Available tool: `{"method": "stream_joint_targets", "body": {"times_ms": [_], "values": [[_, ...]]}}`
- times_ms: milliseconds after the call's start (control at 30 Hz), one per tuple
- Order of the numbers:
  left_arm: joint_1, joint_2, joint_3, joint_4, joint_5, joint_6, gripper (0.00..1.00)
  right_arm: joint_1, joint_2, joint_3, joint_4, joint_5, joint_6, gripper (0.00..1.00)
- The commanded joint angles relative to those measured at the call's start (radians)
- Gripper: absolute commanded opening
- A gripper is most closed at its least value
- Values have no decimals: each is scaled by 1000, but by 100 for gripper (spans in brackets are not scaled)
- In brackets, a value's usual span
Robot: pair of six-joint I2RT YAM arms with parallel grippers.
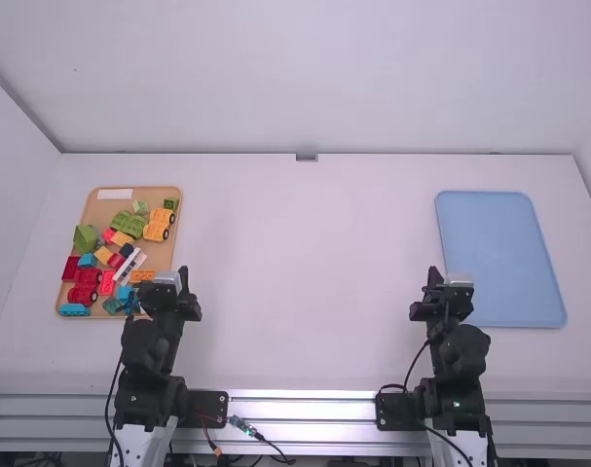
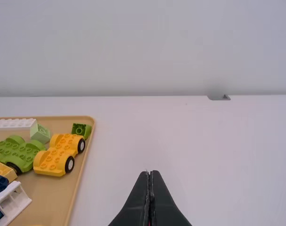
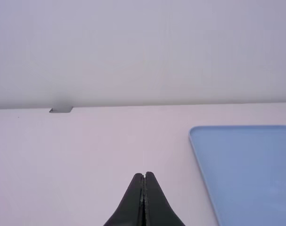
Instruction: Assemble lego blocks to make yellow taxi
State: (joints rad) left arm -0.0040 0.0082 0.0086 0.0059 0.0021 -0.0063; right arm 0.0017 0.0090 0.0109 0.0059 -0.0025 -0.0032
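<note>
White bench between pale walls, with two robot arms at its near edge. Nearest are the left gripper and right gripper, jaws closed together on each. Beside the right one lies a pale blue tray. At left, a tan tray holds loose toy bricks: a red wheeled base toward the front, then yellow and green wheeled bases side by side (the yellow leans toward orange), and a white studded plate at the far edge.

Black links, black joints, dark tapered fingers, black cables
</note>
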Motion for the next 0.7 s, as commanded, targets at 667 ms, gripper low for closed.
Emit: {"method": "stream_joint_targets", "body": {"times_ms": [667], "values": [[-16,160,160,28,-19,-22,16,-35,148,147,-147,-52,-89,15]]}}
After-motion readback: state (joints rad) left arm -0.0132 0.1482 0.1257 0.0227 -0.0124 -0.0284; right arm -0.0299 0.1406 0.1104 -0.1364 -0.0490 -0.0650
